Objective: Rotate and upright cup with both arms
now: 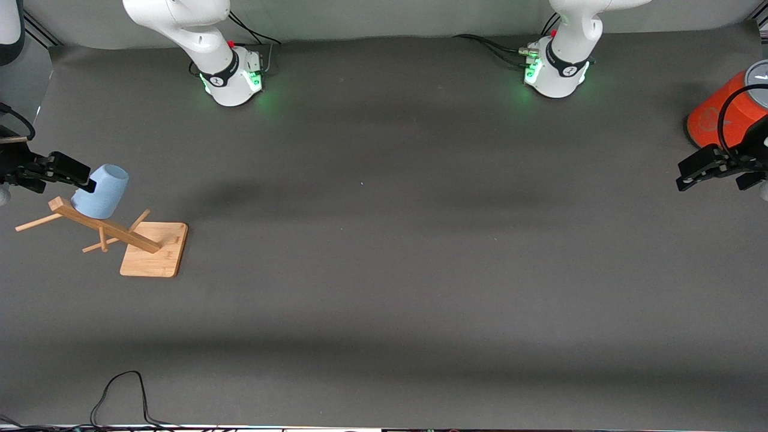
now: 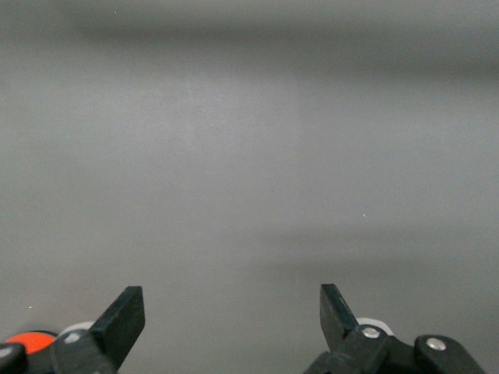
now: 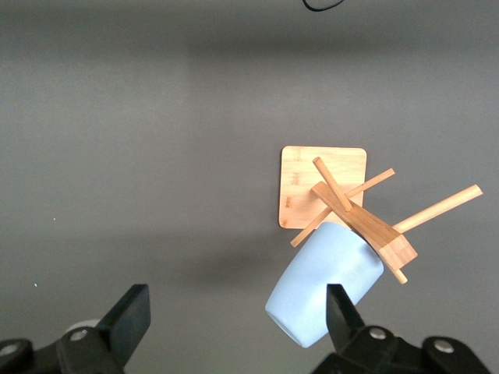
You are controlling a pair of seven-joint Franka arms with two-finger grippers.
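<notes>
Clearly the right pincer [image 1: 84, 177], jaws wide and empty, hangs well above the cup [image 1: 102, 191] hung mouth-down on the wooden rack [image 1: 120, 234] near the tabletop's right-arm edge, while the left pincer [image 1: 714, 168] waits wide open.

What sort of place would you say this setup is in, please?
Probably a robotics lab bench: two white arms bolted to a table covered in plain grey matting, loose cables at its edge, and staged props only, a cup hung on a wooden rack.
</notes>
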